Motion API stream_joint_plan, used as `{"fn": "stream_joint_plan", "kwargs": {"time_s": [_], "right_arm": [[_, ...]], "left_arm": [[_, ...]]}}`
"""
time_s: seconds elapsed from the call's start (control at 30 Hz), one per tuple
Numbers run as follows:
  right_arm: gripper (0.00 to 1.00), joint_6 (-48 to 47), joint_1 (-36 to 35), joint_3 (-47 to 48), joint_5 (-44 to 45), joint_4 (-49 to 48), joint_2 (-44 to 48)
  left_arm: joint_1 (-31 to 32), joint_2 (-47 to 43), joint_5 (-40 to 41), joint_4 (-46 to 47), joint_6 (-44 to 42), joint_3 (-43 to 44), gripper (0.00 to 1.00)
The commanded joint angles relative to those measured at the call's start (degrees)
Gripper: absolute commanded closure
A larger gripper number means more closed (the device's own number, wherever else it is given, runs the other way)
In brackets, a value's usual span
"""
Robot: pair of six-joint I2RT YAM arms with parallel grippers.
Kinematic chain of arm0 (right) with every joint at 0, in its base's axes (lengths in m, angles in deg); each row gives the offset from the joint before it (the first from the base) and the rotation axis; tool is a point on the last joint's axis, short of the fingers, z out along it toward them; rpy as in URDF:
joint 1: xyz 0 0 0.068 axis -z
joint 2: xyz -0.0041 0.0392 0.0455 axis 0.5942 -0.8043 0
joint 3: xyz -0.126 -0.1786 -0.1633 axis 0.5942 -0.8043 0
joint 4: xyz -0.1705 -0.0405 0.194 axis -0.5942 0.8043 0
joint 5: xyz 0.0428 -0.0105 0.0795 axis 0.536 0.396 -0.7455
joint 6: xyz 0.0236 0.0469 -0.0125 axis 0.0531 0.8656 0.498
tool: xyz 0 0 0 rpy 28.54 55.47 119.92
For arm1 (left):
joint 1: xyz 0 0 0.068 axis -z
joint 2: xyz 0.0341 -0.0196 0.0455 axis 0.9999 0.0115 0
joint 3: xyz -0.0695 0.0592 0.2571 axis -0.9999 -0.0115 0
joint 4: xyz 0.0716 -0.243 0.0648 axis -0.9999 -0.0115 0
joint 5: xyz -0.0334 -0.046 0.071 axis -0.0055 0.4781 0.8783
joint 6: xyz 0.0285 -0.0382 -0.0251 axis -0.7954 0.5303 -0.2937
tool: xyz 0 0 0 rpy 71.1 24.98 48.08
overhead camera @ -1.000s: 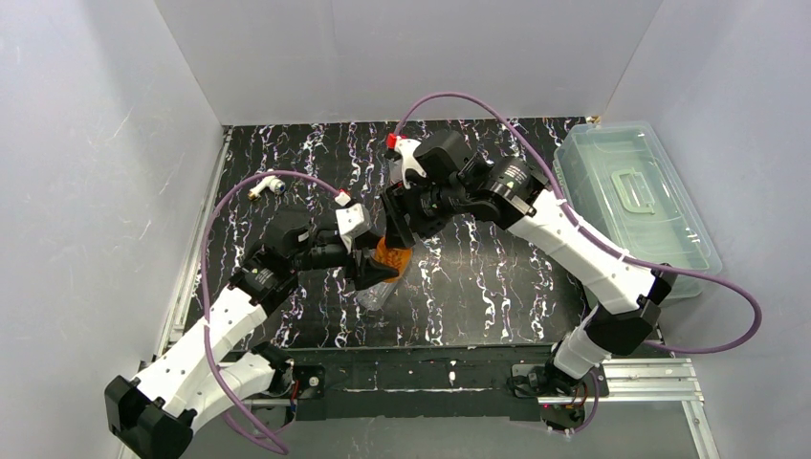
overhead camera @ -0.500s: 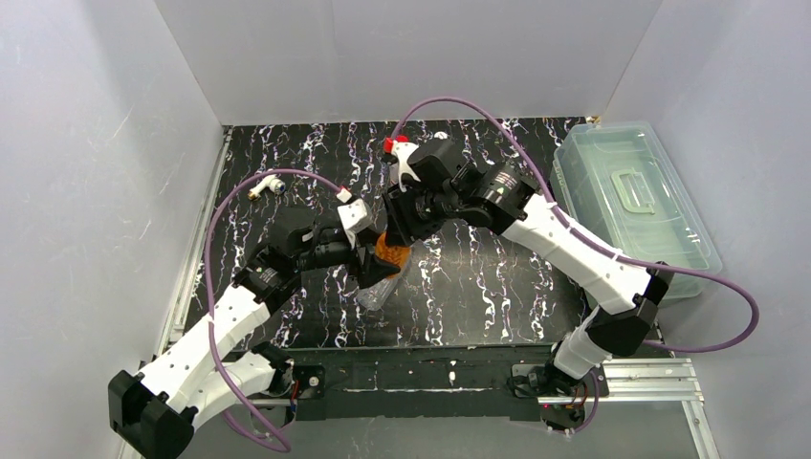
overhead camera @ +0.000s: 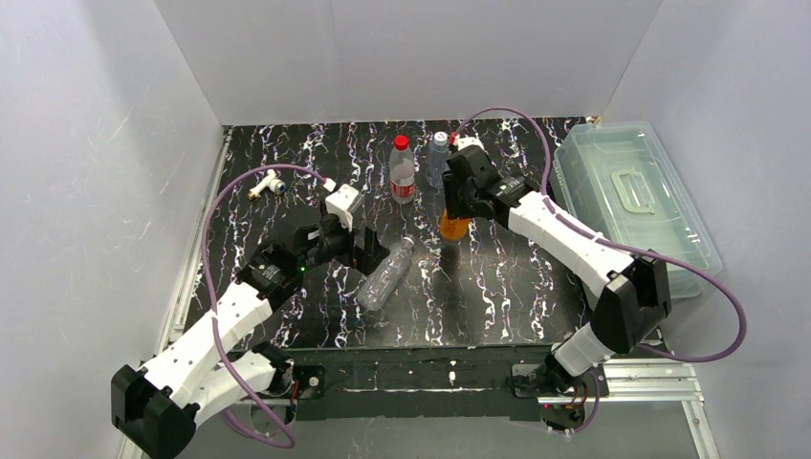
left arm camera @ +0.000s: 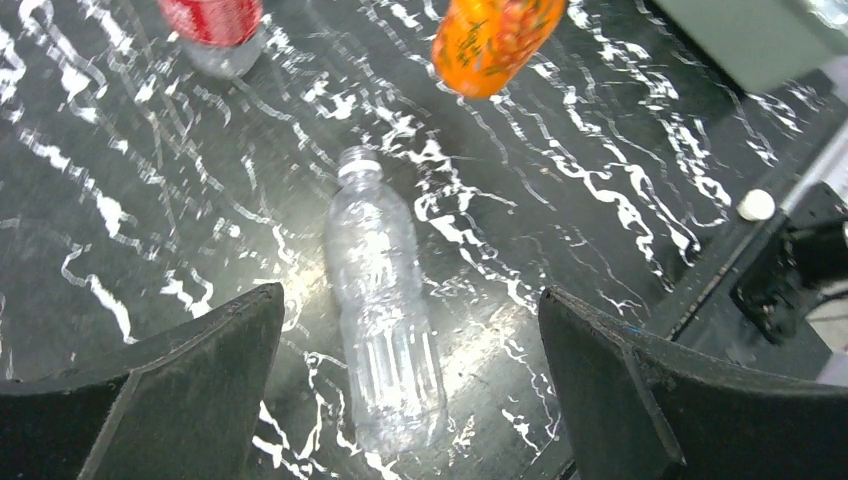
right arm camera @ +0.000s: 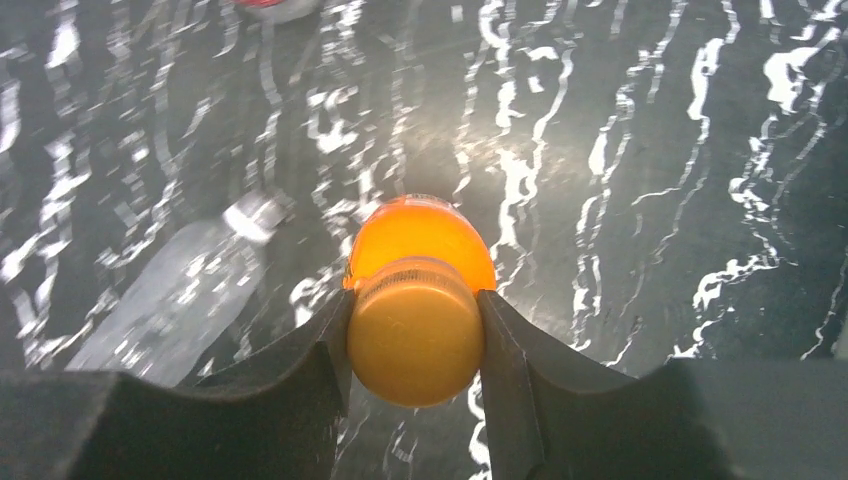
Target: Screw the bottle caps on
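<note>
Orange cap point(right arm camera: 415, 335) upward atop upright orange bottle point(right arm camera: 420, 228)

Overhead from behind, wrist cameras close, downward, sharing orange bottle point(overhead camera: 453, 227)

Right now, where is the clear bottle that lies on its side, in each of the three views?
Top external: the clear bottle lies mid-table, neck toward the upper right.
Left wrist: the clear bottle is at centre, neck toward the top.
Right wrist: the clear bottle is blurred, at the left.
Shared landmark: the orange bottle, to the right of its neck in every view.
</note>
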Motion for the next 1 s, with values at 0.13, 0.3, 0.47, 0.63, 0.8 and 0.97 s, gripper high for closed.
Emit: {"fn": "stream_joint_plan", "kwargs": {"time_s": [0.13,0.3,0.47,0.63,0.8,0.97], "right_arm": [[0.89,-2.4,3.1,-5.4,11.6,-24.5,-6.6],[0.85,-3.9,3.9,-2.0,10.9,-23.1,-11.7],[0.76,-4.0,4.4,-1.1,9.4,-21.4,-13.9],[0.50,-3.3,4.7,-1.5,8.9,-20.7,-13.9],[0.22,-2.7,4.6,-0.9,8.1,-19.5,-13.4],[0.10,-2.0,4.6,1.0,7.7,-17.2,-12.9]], "left_arm": [[-0.3,2.2,15.0,-9.8,8.1,4.0,0.02],[-0.2,5.0,18.0,-15.6,10.2,7.5,0.02],[-0.3,5.3,18.9,-16.7,11.8,8.9,0.02],[-0.3,6.7,21.2,-19.7,11.8,11.7,0.02],[-0.3,6.7,22.8,-21.1,11.3,12.7,0.02],[-0.3,6.1,23.6,-22.1,10.6,13.7,0.02]]}}
